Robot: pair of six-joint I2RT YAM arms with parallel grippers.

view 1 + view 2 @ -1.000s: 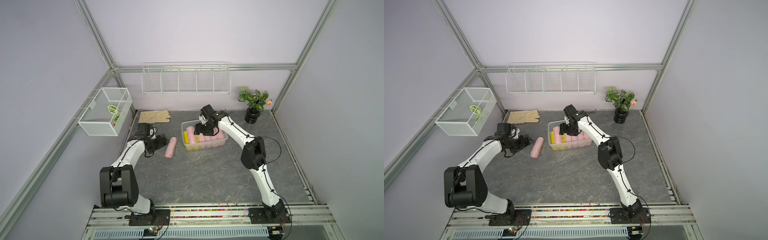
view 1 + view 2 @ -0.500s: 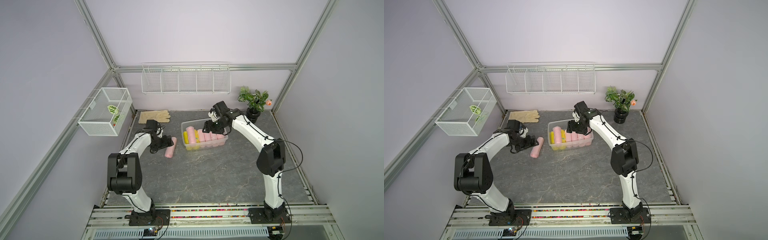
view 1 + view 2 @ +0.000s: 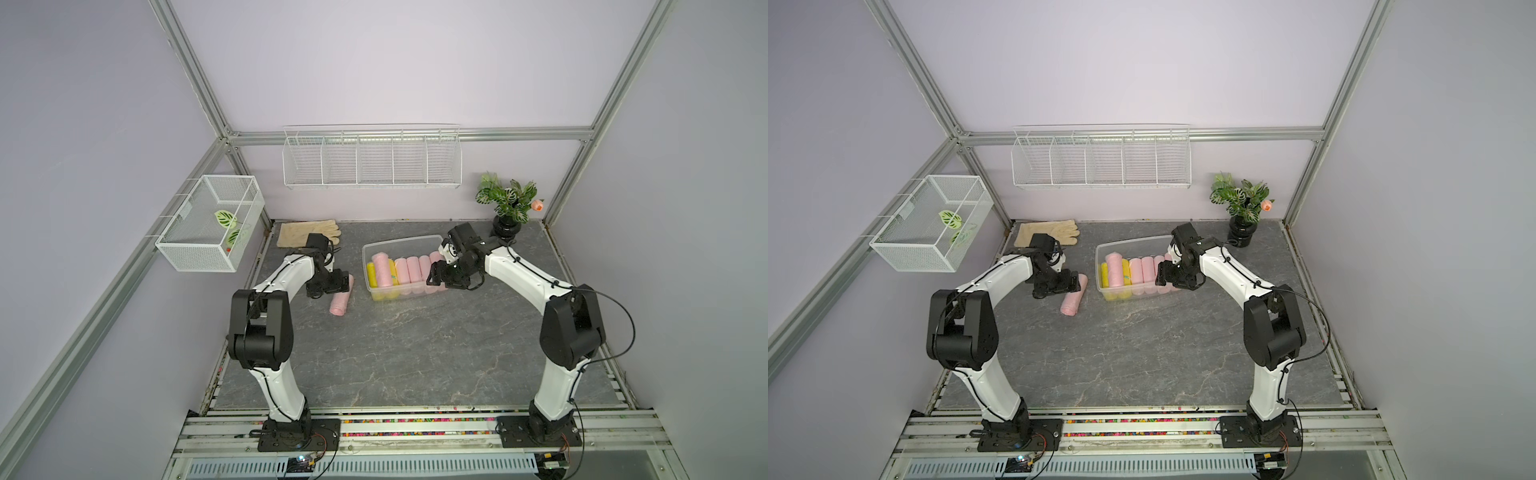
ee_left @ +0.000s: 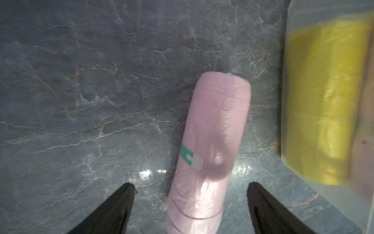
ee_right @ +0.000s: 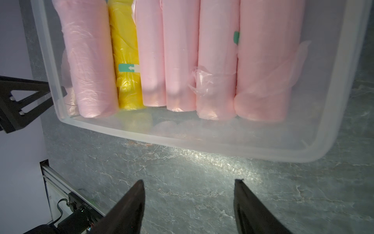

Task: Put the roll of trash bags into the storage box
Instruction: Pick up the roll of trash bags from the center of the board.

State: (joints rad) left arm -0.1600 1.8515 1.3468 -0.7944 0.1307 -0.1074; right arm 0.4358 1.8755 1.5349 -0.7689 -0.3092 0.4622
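One pink roll of trash bags [image 4: 210, 141] lies on the table [image 3: 415, 353] just beside the storage box [image 3: 401, 242], outside it. The left gripper [image 4: 190, 184] straddles it, jaws apart, not clamping; the right gripper [image 5: 189, 180], also apart and empty, hangs by the box. Likely light, soft and slick: best squeezed across its middle.

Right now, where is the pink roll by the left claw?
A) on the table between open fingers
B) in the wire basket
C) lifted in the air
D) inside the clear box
A: the pink roll lies on the table between the left gripper's open jaws.
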